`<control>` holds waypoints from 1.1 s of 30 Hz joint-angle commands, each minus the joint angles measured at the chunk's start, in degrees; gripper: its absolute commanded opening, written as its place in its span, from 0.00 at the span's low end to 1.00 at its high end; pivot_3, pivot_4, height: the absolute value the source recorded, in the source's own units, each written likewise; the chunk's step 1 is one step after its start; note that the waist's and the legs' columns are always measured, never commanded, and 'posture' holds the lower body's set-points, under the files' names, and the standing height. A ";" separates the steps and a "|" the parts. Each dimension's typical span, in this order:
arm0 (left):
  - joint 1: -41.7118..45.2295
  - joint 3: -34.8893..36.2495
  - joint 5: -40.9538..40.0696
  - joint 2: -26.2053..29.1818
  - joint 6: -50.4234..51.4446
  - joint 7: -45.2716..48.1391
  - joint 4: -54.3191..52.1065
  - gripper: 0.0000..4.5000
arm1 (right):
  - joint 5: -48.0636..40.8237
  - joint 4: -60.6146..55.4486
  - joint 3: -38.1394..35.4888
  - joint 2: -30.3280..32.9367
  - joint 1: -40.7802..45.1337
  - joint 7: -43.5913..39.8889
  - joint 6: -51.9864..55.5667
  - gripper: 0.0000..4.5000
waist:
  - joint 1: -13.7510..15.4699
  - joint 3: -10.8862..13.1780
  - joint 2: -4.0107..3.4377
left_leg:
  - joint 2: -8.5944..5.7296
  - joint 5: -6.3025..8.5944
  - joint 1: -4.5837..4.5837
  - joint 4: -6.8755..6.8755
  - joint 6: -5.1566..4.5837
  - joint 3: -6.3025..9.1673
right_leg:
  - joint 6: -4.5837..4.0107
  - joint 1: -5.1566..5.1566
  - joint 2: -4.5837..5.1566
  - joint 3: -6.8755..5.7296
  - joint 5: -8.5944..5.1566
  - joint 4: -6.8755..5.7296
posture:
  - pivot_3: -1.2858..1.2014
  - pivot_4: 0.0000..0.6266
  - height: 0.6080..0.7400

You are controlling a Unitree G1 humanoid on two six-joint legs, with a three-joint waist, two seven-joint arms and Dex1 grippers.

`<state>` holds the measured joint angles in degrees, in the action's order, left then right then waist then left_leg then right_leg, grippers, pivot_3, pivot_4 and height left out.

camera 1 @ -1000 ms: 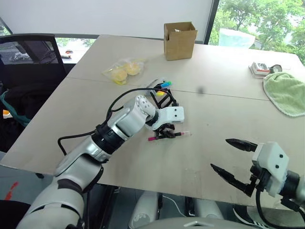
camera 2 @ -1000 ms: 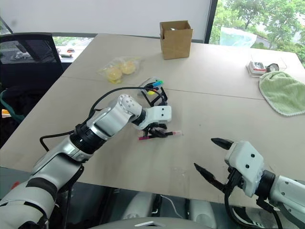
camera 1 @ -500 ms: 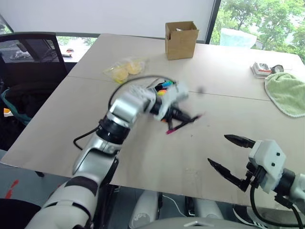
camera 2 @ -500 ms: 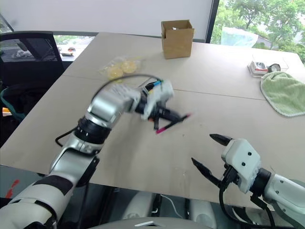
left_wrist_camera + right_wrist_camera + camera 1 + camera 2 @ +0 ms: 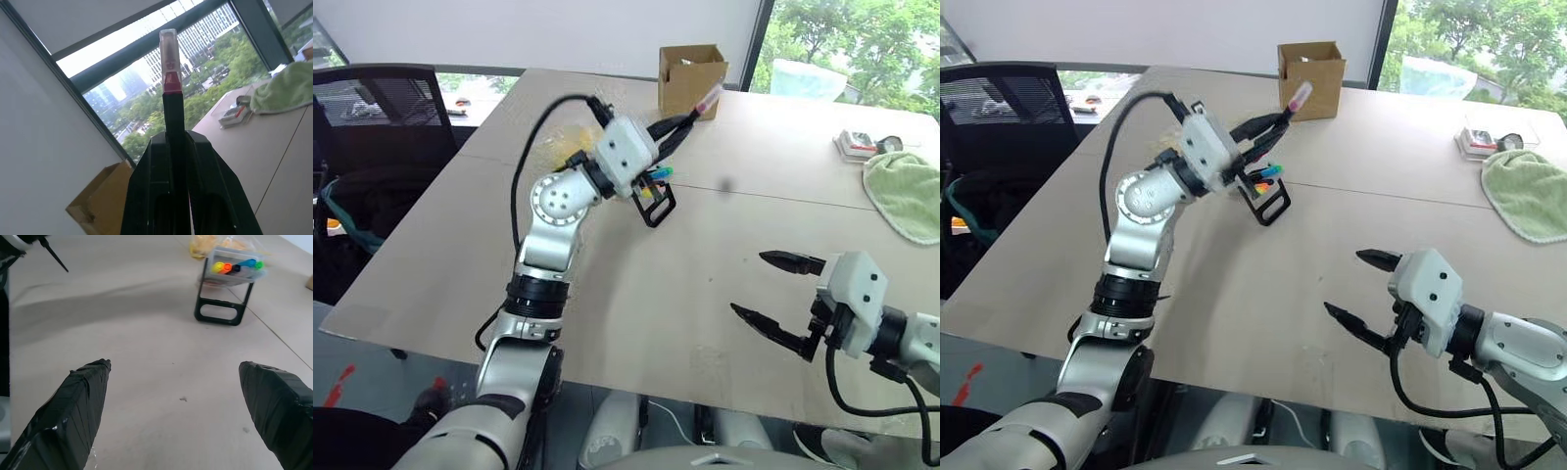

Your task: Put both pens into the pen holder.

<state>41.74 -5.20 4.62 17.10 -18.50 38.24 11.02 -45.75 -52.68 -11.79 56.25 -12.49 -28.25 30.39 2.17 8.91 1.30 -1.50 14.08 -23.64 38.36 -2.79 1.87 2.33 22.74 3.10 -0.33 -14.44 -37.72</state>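
My left hand (image 5: 677, 125) is clamped on the pink-ended pen (image 5: 690, 111), raised above the pen holder (image 5: 651, 192) at its 1 o'clock. Pen judged light, stiff, slick; mid-barrel grip suits. Right hand (image 5: 771, 290) hangs spread over the counter (image 5: 636, 294).

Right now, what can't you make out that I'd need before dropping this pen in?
- Pen holder: its open top, partly hidden behind the left hand in the head views.
- Pink-ended pen: its lower barrel, buried between the shut fingers in the left wrist view.
- Blue-ended pen: I can locate it, in the pen holder.
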 commanded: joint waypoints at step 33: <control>-17.31 1.53 -40.14 16.05 35.69 2.19 -25.45 0.95 | 4.92 4.52 -4.65 -4.48 3.67 -0.59 6.48 1.00 | -1.63 -0.04 -0.08 | 0.05 0.01 0.06 0.02 -0.01 0.06 | 0.12 -0.02 -0.01 -0.05 0.06 -0.13 | 0.52 0.24 1.00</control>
<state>25.41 -5.21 -32.17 31.16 10.80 40.86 -8.54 -41.68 -47.94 -15.77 52.22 -9.45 -29.12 37.31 0.54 8.87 1.22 -1.44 14.09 -23.56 38.37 -2.80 1.92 2.44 22.73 3.05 -0.39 -14.38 -37.86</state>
